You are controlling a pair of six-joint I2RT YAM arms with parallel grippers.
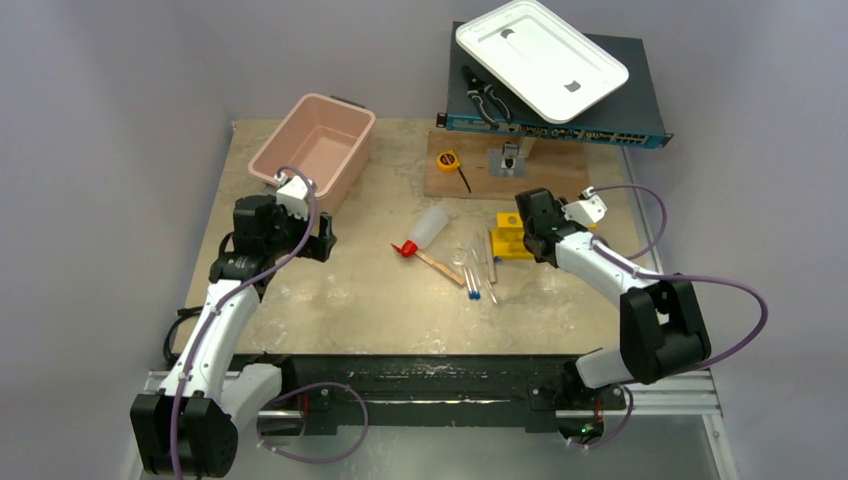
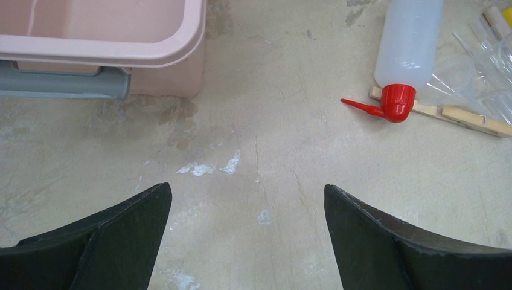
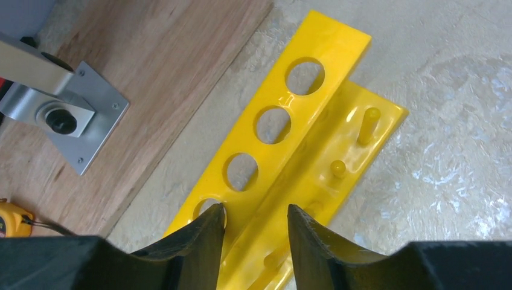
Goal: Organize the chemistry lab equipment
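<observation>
The yellow holed rack (image 1: 508,241) stands right of centre on the table. My right gripper (image 1: 527,226) is on its near end; in the right wrist view the rack (image 3: 302,103) runs away from the gripper (image 3: 255,214), whose fingers are opening at its holed bar, one tip at a hole's edge. The squeeze bottle (image 1: 430,226) lies on its side, red nozzle to the left, over a wooden stick (image 1: 440,266). Clear tubes with blue tips (image 1: 472,276) lie between bottle and rack. My left gripper (image 1: 322,237) hangs open over bare table (image 2: 247,193), left of the bottle (image 2: 407,42).
A pink bin (image 1: 315,145) stands at the back left, just beyond my left gripper. At the back lie a yellow tape measure (image 1: 448,160) and a wooden board (image 1: 560,175) with a metal bracket. Pliers (image 1: 487,100) and a white tray (image 1: 540,58) rest on a dark box.
</observation>
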